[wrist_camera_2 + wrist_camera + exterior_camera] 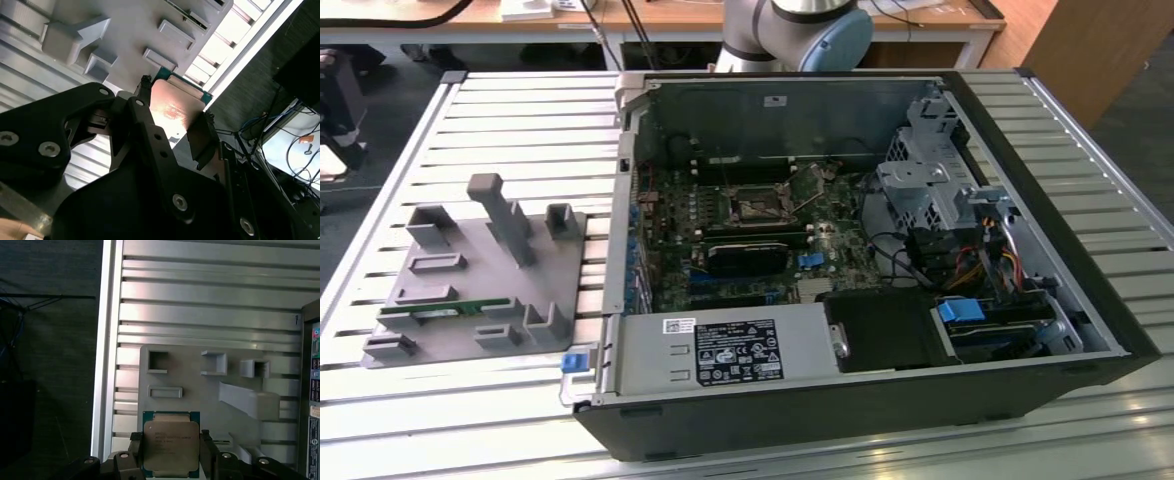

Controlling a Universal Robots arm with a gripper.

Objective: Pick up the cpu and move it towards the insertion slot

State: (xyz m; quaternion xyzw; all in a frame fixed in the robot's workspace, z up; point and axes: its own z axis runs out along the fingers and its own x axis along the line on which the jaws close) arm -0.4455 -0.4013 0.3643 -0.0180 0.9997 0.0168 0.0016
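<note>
**End effector clamps the cpu by two opposite edges**
The cpu sits between the fingers, its silver face showing in both wrist views. Just beyond the fingertips lie a grey holder and the slatted desk. In the exterior view, the insertion slot sits inside an open computer case.

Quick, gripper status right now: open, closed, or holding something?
Gripper: shut on the cpu, with a finger against each of two opposite edges, as both wrist views show.
</note>
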